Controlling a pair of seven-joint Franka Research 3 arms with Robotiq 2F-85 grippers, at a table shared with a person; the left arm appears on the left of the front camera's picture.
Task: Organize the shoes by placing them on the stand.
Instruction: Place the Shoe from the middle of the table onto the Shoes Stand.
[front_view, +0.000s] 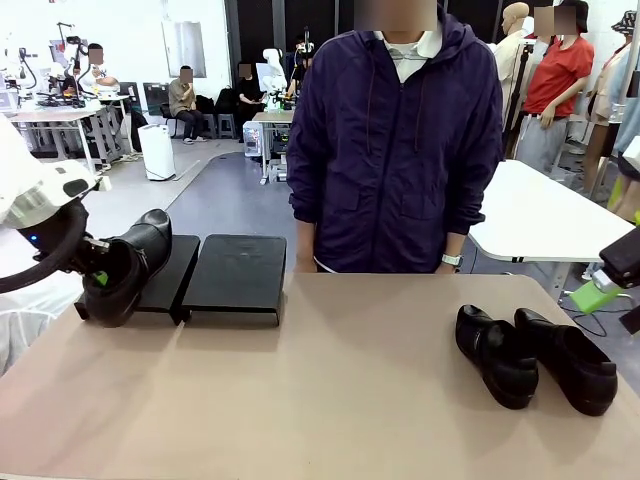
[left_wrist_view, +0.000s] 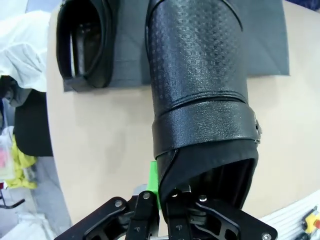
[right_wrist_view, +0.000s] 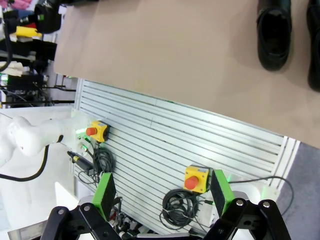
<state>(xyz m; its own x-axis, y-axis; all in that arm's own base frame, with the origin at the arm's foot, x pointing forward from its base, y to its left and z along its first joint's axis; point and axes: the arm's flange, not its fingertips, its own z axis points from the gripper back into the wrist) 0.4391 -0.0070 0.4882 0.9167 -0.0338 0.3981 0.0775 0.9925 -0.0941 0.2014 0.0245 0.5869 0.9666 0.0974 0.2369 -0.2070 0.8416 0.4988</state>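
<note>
Pads (left_wrist_view: 153, 185) of the left jaws pinch the back rim of a held shoe (left_wrist_view: 200, 85), drawn narrow with only the leather collar between them. That shoe points away from the wrist, toe out over the dark stand (left_wrist_view: 270, 45); whether its sole touches the panel I cannot tell. Beside it on the same panel rests a second shoe (left_wrist_view: 85, 45), opening up, with a strip of bare panel between the two. From the front the held shoe (front_view: 125, 268) is at the stand's left panel, heel low toward the near edge and toe raised toward the far side, while the right panel (front_view: 235, 272) lies bare. The left arm (front_view: 35, 200) comes in from the left edge, low over the counter's left corner, fingers reaching rightward to the shoe's heel. A person (front_view: 400, 140) in a purple hooded jacket stands at the far side of the counter (front_view: 330, 400), just behind the stand's right end, arms down. The right jaws stand wide, green pads (right_wrist_view: 105, 194) far apart with nothing between them, off the counter's near edge above a slatted metal frame (right_wrist_view: 200, 145) carrying two yellow button boxes (right_wrist_view: 196, 178) and coiled cables (right_wrist_view: 180, 210). Two more shoes (front_view: 497, 355) lie side by side on the counter's right part, toes toward the far side, well apart from the stand.
</note>
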